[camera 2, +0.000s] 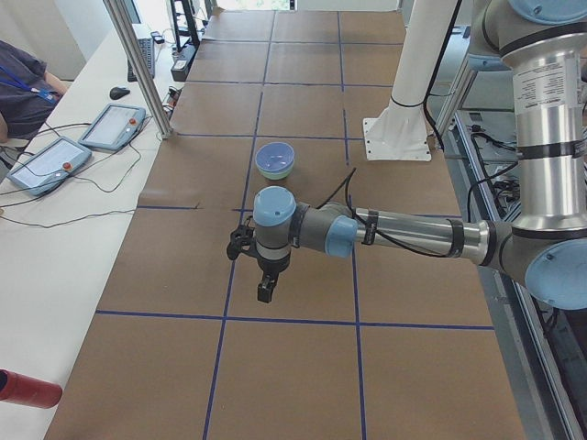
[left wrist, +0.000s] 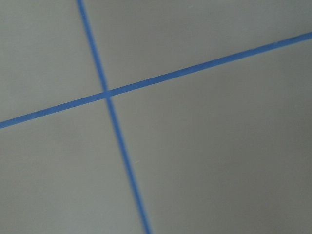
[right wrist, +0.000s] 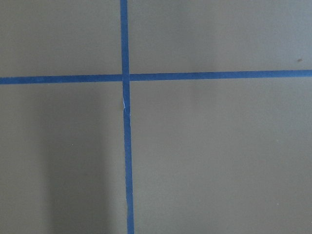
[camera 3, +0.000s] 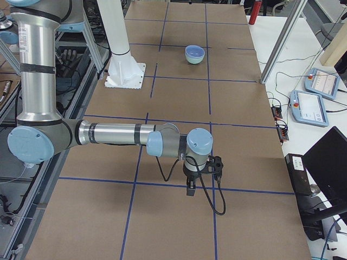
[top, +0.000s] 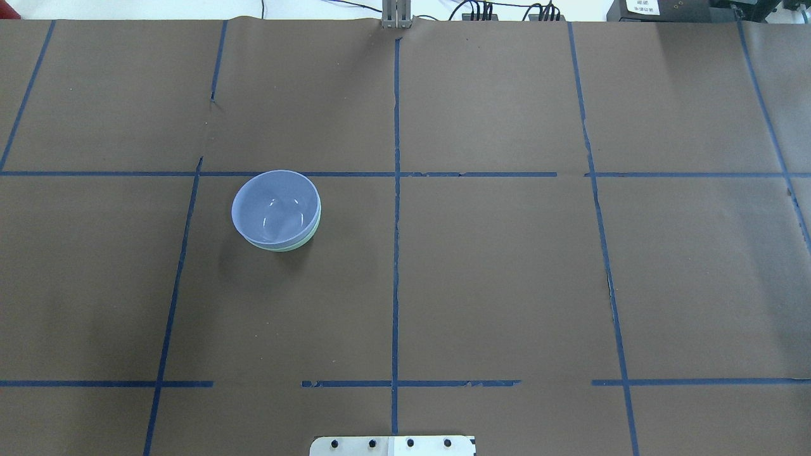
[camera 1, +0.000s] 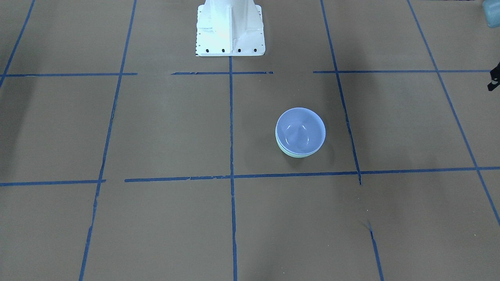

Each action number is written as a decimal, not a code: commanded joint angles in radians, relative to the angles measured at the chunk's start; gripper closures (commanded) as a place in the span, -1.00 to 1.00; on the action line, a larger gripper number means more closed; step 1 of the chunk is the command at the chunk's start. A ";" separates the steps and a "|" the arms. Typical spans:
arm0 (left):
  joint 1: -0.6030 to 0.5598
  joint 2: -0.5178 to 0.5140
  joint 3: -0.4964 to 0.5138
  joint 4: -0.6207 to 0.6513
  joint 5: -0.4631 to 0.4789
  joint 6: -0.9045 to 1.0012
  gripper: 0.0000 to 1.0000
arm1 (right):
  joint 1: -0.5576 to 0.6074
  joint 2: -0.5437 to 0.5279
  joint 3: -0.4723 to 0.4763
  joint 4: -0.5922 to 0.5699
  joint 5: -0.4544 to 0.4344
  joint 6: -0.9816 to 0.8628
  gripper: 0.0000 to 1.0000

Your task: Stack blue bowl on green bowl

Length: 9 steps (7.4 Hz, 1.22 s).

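Blue bowl [top: 274, 206] sits nested in green bowl [top: 288, 247] on worktop's [top: 507, 285] left half, stacking apparently done; left pincer [camera 2: 264, 293] and right pincer [camera 3: 191, 189] hang well apart, both wide open.

Robot lab: taped-grid table [top: 507, 285], teach pendants [camera 3: 310, 108]
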<state>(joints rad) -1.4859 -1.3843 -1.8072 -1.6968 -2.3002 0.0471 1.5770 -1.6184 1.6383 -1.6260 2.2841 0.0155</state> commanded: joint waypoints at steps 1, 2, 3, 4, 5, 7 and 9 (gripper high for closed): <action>-0.083 0.040 0.039 0.000 -0.068 0.031 -1.00 | 0.000 0.000 0.000 0.000 0.000 0.001 -1.00; -0.083 0.041 0.051 -0.001 -0.070 0.025 -1.00 | 0.000 0.000 0.000 0.000 0.000 0.000 -1.00; -0.083 0.041 0.054 -0.006 -0.059 0.027 -1.00 | 0.000 0.000 0.000 0.000 0.000 0.000 -1.00; -0.083 0.039 0.055 -0.006 -0.056 0.027 -1.00 | 0.000 0.000 0.000 0.000 0.000 0.001 -1.00; -0.085 0.042 0.055 -0.006 -0.057 0.027 -1.00 | 0.001 0.000 0.000 0.000 0.000 0.000 -1.00; -0.085 0.042 0.055 -0.007 -0.056 0.028 -1.00 | 0.000 0.000 0.000 0.000 0.000 0.000 -1.00; -0.085 0.041 0.057 -0.007 -0.059 0.027 -1.00 | 0.000 0.000 0.000 0.000 0.000 0.000 -1.00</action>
<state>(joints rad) -1.5707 -1.3433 -1.7510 -1.7042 -2.3571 0.0740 1.5771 -1.6184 1.6383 -1.6260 2.2841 0.0159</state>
